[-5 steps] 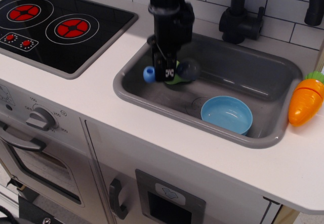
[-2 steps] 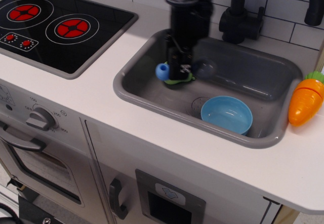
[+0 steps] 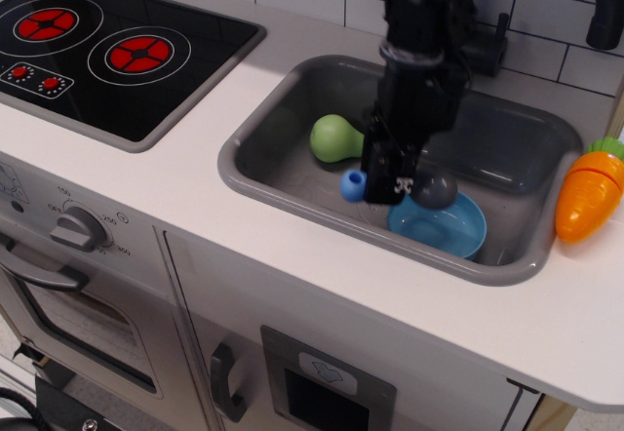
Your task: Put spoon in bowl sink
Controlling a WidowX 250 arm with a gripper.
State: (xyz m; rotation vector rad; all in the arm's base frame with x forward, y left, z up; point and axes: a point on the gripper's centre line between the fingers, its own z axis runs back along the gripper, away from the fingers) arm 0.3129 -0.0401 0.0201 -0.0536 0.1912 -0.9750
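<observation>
My black gripper (image 3: 387, 179) is shut on the spoon and holds it level inside the grey sink (image 3: 292, 192). The spoon's blue handle end (image 3: 354, 185) sticks out to the left of the fingers. Its dark grey scoop head (image 3: 434, 189) hangs over the back rim of the light blue bowl (image 3: 439, 224). The bowl sits on the sink floor at the front right. The middle of the spoon is hidden by the fingers.
A green pear (image 3: 334, 138) lies on the sink floor left of the gripper. A black faucet (image 3: 487, 31) stands behind the sink. A toy carrot (image 3: 589, 189) lies on the white counter at the right. The black stovetop (image 3: 107, 46) is at the far left.
The gripper has carried the spoon to the right and forward, from above the pear to the bowl's back rim. The pear is now uncovered.
</observation>
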